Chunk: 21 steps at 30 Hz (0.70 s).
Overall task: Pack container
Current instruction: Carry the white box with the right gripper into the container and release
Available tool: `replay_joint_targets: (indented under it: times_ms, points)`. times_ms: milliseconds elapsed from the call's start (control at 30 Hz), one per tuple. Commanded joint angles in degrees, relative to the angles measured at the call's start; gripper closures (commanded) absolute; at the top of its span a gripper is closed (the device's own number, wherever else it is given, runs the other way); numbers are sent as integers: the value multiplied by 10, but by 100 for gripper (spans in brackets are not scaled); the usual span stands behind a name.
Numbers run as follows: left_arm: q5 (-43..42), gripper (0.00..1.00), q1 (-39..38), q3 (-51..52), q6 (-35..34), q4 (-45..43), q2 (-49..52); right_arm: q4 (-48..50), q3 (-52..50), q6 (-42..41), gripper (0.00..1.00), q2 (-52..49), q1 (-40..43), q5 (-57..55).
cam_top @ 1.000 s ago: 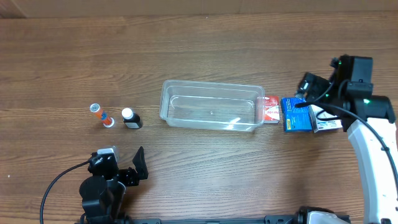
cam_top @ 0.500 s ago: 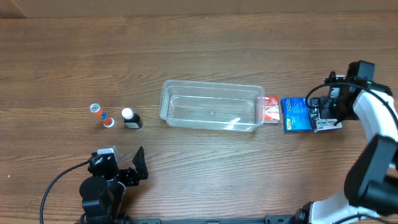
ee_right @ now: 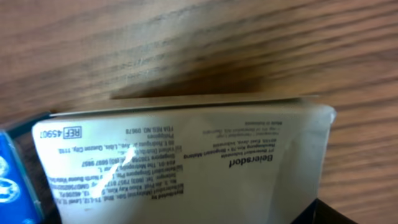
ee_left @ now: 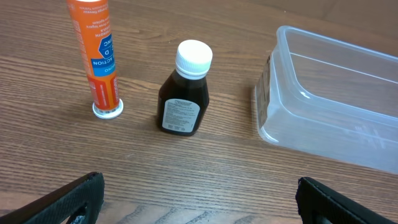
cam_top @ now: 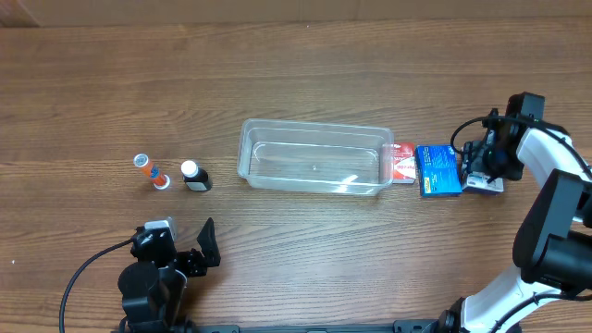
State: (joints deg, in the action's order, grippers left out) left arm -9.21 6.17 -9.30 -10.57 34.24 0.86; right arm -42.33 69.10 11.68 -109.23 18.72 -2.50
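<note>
Since a second ago your right tool (cam_top: 481, 165) has swung low over the white box (cam_top: 487, 184), and the blue box (cam_top: 437, 170) sits slightly further left. You cannot tell whether the tool grips.

Overhead, the container (cam_top: 248, 155) lies empty, mid counter (cam_top: 296, 55), with a red box (cam_top: 401, 162) beside its right end. Thin, clear and slick, it is likely light and flexible, so pinch its rolled rim.

Left wrist: your left tool (ee_left: 199, 208) gapes wide before the brown bottle (ee_left: 183, 93) and orange tube (ee_left: 93, 56).

Right wrist: the white box's glossy printed card fills the lower half of the view.

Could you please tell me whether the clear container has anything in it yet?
Empty. The container has a bare floor; the red box, blue box and brown bottle sit outside it.
</note>
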Motion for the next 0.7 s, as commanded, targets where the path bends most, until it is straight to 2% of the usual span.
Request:
replay_joint_targets:
  times_ms: [0, 67, 133, 233, 400, 500, 567, 667]
  points:
    - [4, 0, -2, 4, -8, -2, -6, -34, 95, -48, 28, 34, 0, -4]
    - [4, 0, -2, 4, -8, -2, -6, -83, 159, -72, 29, 45, -5, -4]
    - [4, 0, -2, 4, -8, -2, -6, -169, 250, -131, 31, 57, -24, 5]
    - [4, 0, -2, 4, -8, -2, -6, -256, 323, -177, 34, 73, -83, 50]
    - [4, 0, -2, 4, -8, -2, -6, -299, 329, -263, 34, 81, -265, 62]
    - [4, 0, -2, 4, -8, -2, -6, -307, 328, -330, 34, 78, -356, 26]
    - [4, 0, -2, 4, -8, -2, -6, -308, 311, -372, 34, 71, -398, 21]
    - [4, 0, -2, 4, -8, -2, -6, -287, 269, -417, 34, 64, -417, 21]
